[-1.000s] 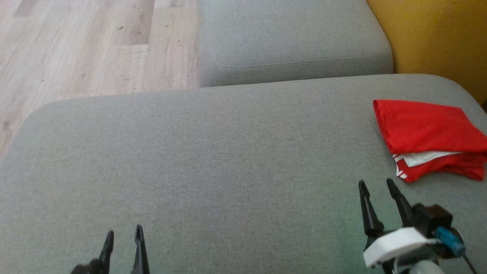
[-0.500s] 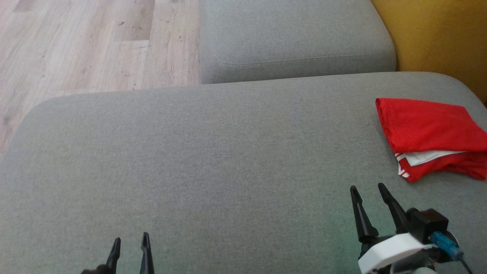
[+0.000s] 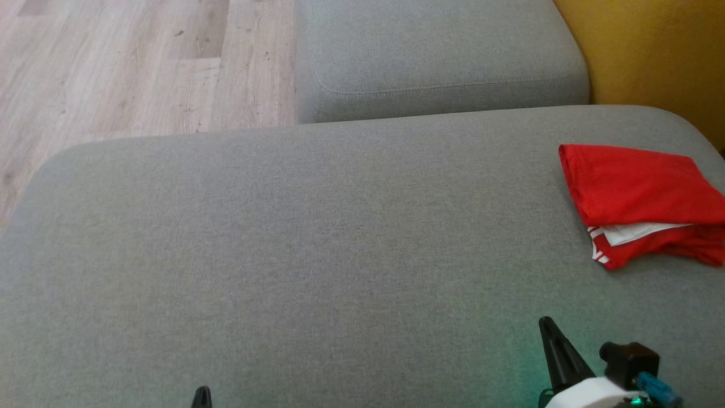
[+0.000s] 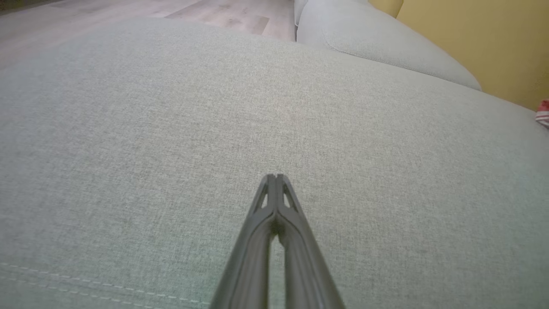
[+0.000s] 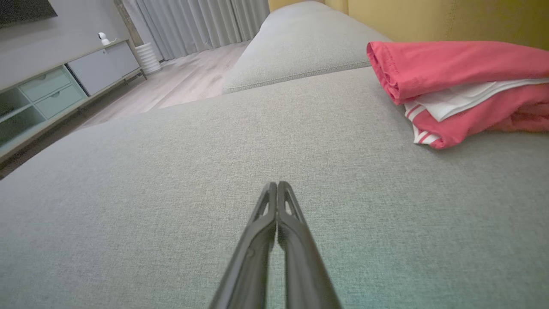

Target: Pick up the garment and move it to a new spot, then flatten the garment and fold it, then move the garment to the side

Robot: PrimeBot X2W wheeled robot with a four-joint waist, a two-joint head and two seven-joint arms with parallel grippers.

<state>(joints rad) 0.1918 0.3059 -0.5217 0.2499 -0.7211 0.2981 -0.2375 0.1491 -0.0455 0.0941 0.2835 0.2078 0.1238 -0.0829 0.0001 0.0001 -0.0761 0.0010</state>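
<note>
my right tool (image 5: 278, 183) is pinched shut on nothing, near the garment (image 3: 640, 192) but apart from it. my left tool (image 4: 274, 176), shut and empty too, is well apart from the garment. both stood open a moment ago and have drawn back. i judge the job about finished. the garment rests at the end of the sofa cushion (image 3: 317, 243): red, folded, white layer and striped hem peeking out.

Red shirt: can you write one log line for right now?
red shirt: folded, on sofa, right side | left pincer: shut, empty | right pincer: shut, empty
</note>
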